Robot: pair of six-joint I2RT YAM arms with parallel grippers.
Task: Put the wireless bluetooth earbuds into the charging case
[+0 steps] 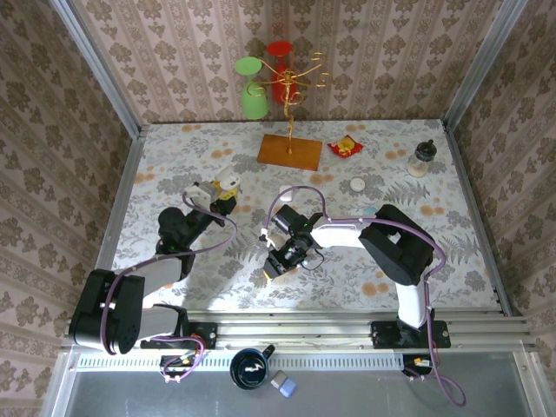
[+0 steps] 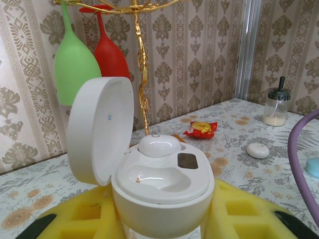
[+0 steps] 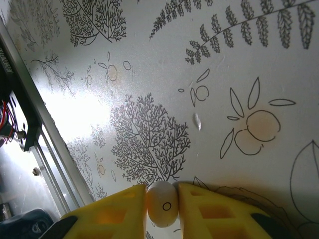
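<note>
a: where is our earbud?
b: nearest us. the right gripper [image 3: 162,211] pinches a white earbud [image 3: 162,201] between its yellow pads [image 3: 124,214], low by the table [image 3: 199,74]. we judge it light, hard and slick, so a gentle squeeze across its middle.
a: and the case?
b: farther out, the left gripper [image 2: 164,219] is clamped round the open charging case [image 2: 164,199]. a seated earbud [image 2: 159,145] fills the far well, and the near well is empty.

Open white case [image 2: 162,191], earbud [image 2: 159,145] seated; second earbud [image 3: 162,203] pinched.

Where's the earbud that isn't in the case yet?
Right wrist view: the earbud is pinched between the right gripper's yellow fingers, near the table's front rail.
</note>
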